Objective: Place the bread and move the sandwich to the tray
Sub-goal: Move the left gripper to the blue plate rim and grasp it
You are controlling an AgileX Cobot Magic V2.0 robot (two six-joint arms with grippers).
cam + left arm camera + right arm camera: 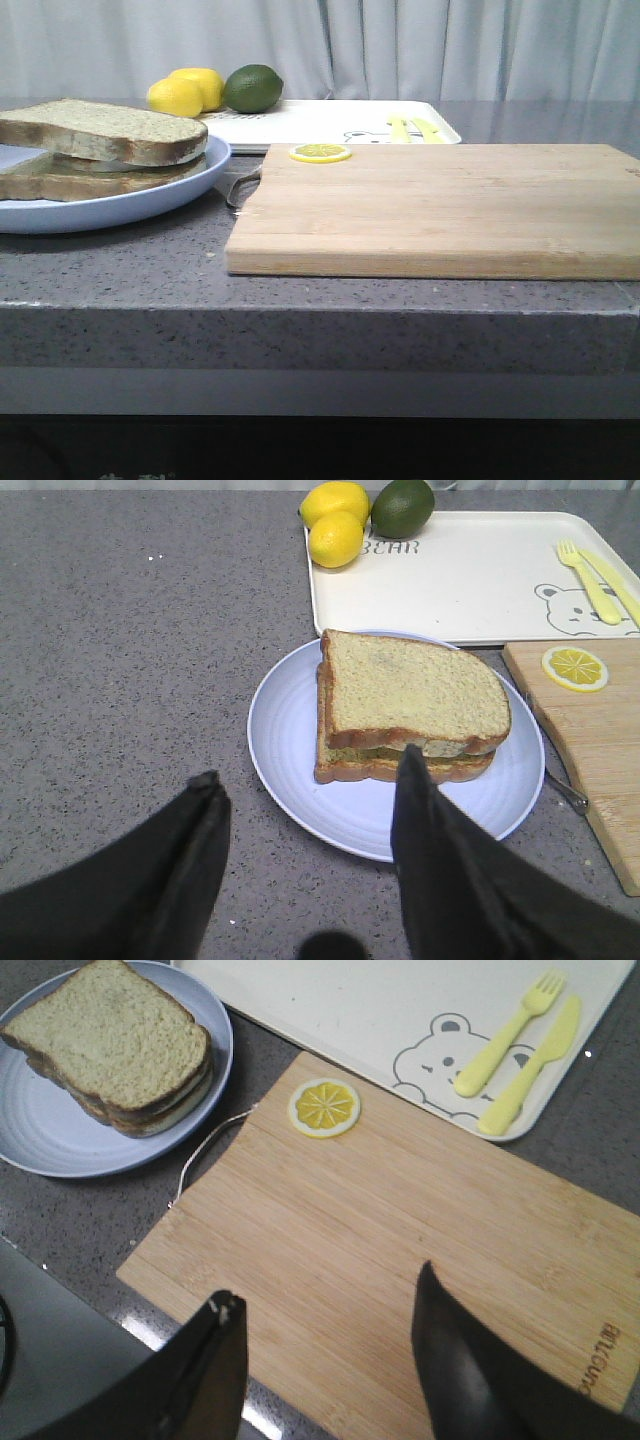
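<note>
The sandwich (pixel 410 705) lies on the pale blue plate (pixel 290 750): the bread slice (pixel 100 130) lies on top of a lower slice, with a pale filling between. It also shows in the right wrist view (pixel 110 1045). The white tray (pixel 470 580) with the bear print stands behind the plate; it also shows in the front view (pixel 340 122) and the right wrist view (pixel 380 1010). My left gripper (pixel 305 780) is open and empty, above the counter at the plate's near rim. My right gripper (pixel 325 1295) is open and empty above the wooden cutting board (pixel 400 1250).
Two lemons (pixel 335 520) and a lime (pixel 402 506) sit at the tray's far left corner. A yellow fork and knife (pixel 520 1045) lie on the tray. A lemon slice (pixel 323 1107) lies on the cutting board's corner. A metal utensil (pixel 238 186) lies between plate and board.
</note>
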